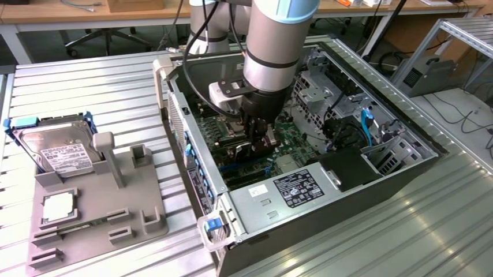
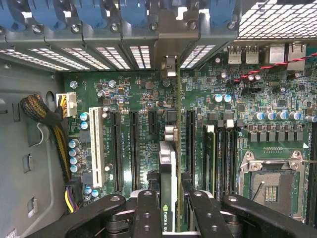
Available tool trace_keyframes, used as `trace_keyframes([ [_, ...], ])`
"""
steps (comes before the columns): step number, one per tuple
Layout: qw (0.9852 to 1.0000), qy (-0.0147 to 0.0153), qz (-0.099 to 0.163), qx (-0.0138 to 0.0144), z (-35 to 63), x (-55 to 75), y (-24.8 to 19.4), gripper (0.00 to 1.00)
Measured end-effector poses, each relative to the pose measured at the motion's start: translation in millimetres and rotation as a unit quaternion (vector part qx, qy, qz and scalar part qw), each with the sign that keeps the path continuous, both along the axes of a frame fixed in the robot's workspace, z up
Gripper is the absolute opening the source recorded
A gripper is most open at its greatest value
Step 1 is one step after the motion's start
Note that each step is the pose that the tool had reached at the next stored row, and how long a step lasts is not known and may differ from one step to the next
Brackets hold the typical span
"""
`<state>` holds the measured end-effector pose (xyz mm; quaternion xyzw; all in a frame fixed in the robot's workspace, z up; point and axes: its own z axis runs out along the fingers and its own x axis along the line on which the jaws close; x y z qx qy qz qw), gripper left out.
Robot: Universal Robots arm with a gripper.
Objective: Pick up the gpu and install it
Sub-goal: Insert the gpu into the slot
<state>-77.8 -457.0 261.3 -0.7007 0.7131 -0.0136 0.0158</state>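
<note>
Ribbed metal tabletop [image 1: 92,75] runs under everything, with desks and chair legs behind it. On it lies an open computer case [image 1: 419,135], and the robot arm [image 1: 273,52] reaches straight down into it.

From the exterior view a good deal is blocked. The arm's thick grey body covers the middle of the motherboard, and the gripper [image 1: 258,141] sits low among dark parts, so I can't pick out the card's outline beneath it. I also can't tell whether the card's bottom edge has met a slot.

The wrist view is plainer. The black fingers [image 2: 146,213] are drawn in close and pinch the gpu [image 2: 168,168] between them. Their roots are cut off at the frame edge. The card is seen edge-on as a thin strip with a silvery metal rim and a dark green band carrying NVIDIA lettering, part of it hidden by the fingers. It stands upright over the green motherboard [image 2: 143,99], in line with the long black expansion slots [image 2: 116,148] and between two of them. It points toward the perforated rear wall and its row of blue clips [image 2: 133,12].

An open processor socket [image 2: 270,181] lies to one side, and a braided cable bundle [image 2: 42,111] on the other.

At the exterior view's left sits a grey tray [image 1: 146,222] with a hard drive [image 1: 58,150] and a small square chip [image 1: 58,206].
</note>
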Motion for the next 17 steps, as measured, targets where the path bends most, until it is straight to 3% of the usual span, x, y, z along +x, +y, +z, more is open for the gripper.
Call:
trace_keyframes([
  [13,1.0,0.0,-0.001,0.0,1.5,0.0,0.0,0.27],
  [14,1.0,-0.0001,-0.001,0.0033,1.4,0.0,0.1,0.27],
  [17,1.0,0.0001,0.0,0.0036,-2.1,-0.6,0.0,0.27],
])
